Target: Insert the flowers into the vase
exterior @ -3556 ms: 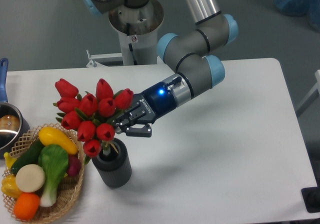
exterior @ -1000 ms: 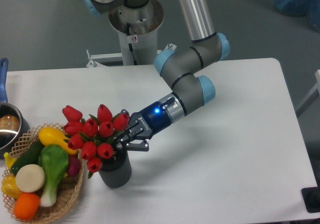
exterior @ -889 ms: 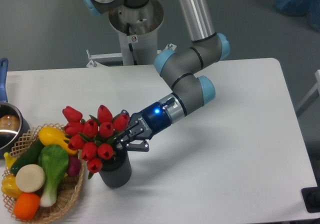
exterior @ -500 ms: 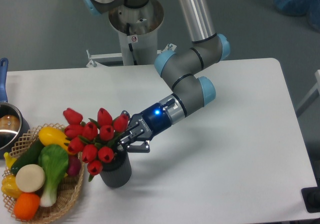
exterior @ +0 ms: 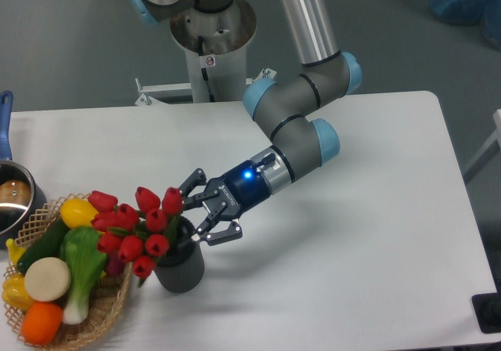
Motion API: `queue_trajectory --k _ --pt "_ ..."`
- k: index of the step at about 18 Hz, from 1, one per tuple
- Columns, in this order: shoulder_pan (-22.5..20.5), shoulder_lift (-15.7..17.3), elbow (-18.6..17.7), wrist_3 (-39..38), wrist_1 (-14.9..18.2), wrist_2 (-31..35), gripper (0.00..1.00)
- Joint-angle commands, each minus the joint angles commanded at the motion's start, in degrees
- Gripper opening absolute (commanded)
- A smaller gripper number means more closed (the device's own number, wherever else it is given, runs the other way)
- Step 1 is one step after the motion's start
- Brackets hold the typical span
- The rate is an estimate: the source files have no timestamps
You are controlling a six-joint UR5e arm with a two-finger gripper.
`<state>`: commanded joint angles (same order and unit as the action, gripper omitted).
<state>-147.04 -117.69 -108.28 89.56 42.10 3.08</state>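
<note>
The red tulip flowers (exterior: 133,226) stand with their stems in the dark grey ribbed vase (exterior: 180,266) and lean left toward the basket. The vase sits upright on the white table at the lower left. My gripper (exterior: 200,212) is open just right of the bunch and above the vase's rim, its fingers spread apart with nothing between them. The flower stems inside the vase are hidden.
A wicker basket (exterior: 102,312) with toy vegetables stands left of the vase, touching distance from the leaning buds. A steel pot (exterior: 12,198) with a blue handle sits at the far left edge. The robot base (exterior: 211,37) stands at the back.
The gripper has opened and let go of the flowers. The bunch has dropped lower into the vase and tipped left toward the basket.
</note>
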Motion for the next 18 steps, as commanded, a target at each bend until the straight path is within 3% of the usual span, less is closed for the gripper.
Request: queue_trajectory --k 5,13,17,18 --pt "-2.98 3.16 0.44 -0.44 0.00 1.57 1.00" --pt "-9.48 11.16 1.23 -0.62 0.00 20.37 1.00" --pt "-15.98 18.43 0.36 -1.49 0.79 36.60 1.00" --pt "-16.78 19.41 0.70 -2.80 0.88 37.69 1.00"
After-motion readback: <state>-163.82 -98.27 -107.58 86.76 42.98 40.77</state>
